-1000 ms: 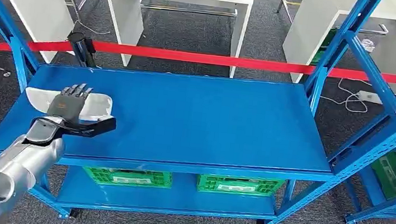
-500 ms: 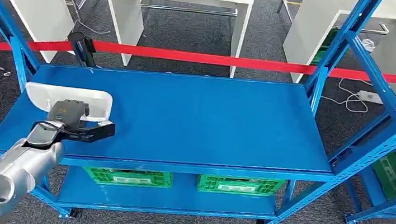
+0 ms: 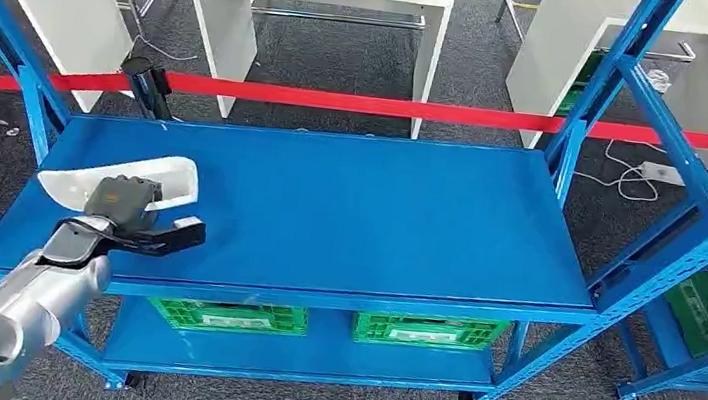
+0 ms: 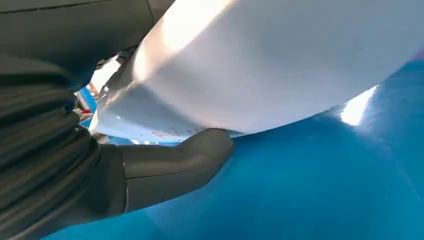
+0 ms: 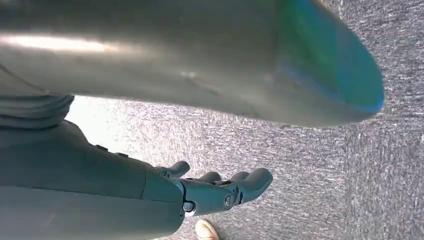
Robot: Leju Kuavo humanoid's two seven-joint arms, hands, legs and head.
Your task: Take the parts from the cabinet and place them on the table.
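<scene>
Left hand [image 4: 75, 165] grips white part [image 4: 280, 70], seemingly just above blue shelf [image 4: 325, 190].

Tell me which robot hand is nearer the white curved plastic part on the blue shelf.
Left. The left robot hand grips the white curved plastic part on the blue metal shelf. The right robot hand hangs over grey carpet, holding nothing.

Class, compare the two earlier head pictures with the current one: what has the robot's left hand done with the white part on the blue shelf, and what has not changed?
The left hand closed its fingers over the white part, gripped it and tipped it up off the blue shelf. The shelf and the green crates stayed put.
</scene>
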